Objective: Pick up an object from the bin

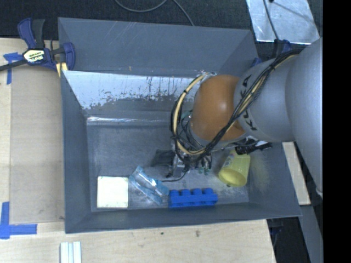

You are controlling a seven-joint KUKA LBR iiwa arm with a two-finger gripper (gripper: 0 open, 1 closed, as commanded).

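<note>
Grey metal forms the bin (77, 147), and a few loose things lie along the near side of its floor. At the near left, a cream-white square block (112, 192) rests flat. Just to its right is a clear plastic packet (147, 185), crumpled and faintly bluish, slanting toward the near right. Its near end comes right up to a blue studded brick (192, 197), which lies lengthwise along the near wall. Further right, apart from the brick, a yellow cup (235, 170) lies tipped over on the floor.

A silver arm (285, 92) comes in from the right. Its wrist carries a rounded orange cover (216, 111), with black and yellow cables looped around it. Below that cover the jaws are down near the middle of the floor. They sit just far of the blue studded brick, right of the clear plastic packet and left of the yellow cup. The cover and the cables hide them, so I cannot tell whether they are open or closed, or whether anything sits between them.

The brick and the packet are the things nearest to them. A small dark shape (160, 158) sits just left of the jaws, far of the packet. It may be a loose thing or a part of the tool; the view does not settle which.
</note>
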